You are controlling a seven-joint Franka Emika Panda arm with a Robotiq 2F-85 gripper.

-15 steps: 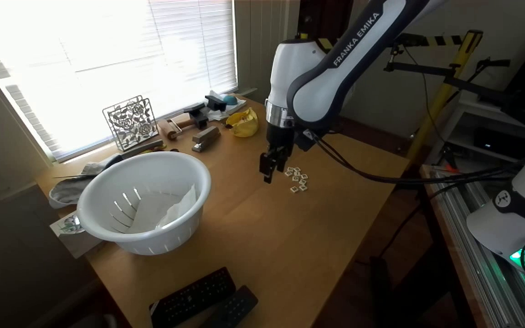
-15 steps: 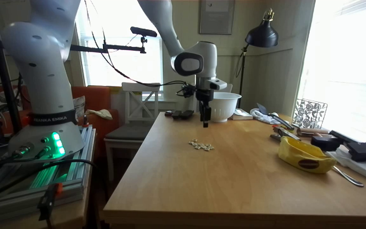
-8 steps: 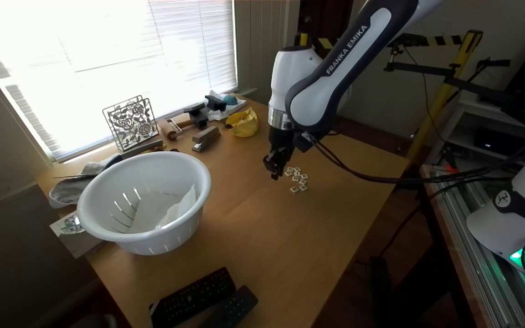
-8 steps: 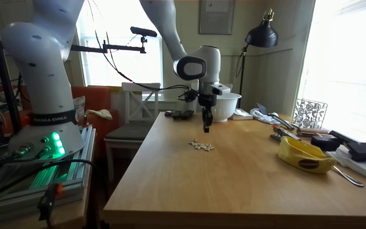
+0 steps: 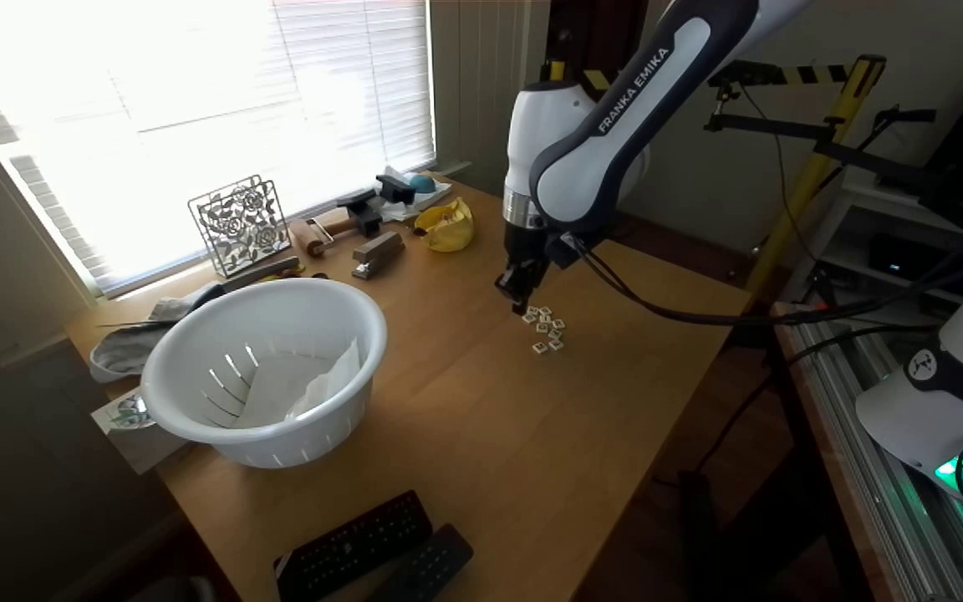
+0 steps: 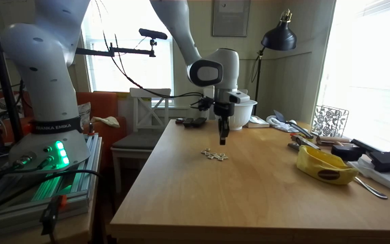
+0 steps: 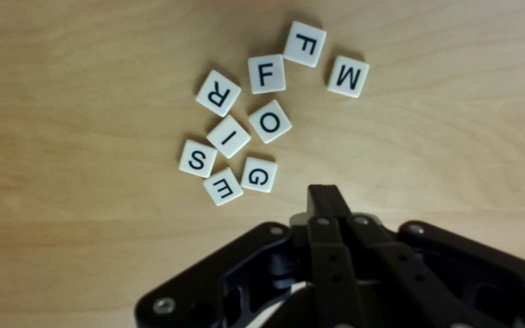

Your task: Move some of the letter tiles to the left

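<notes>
The hand (image 6: 222,141) has shifted rightward in both exterior views over the last second, while the letter tiles (image 7: 270,122) have stayed put. Nine lie loosely clustered on the table (image 7: 62,259), across the upper middle of the wrist view. Below and right of centre there, the hand's two fingers (image 7: 319,205) are pressed together, apart from the tiles. In an exterior view, a white bowl (image 5: 314,443) stands at left, the tiles just right of centre.
</notes>
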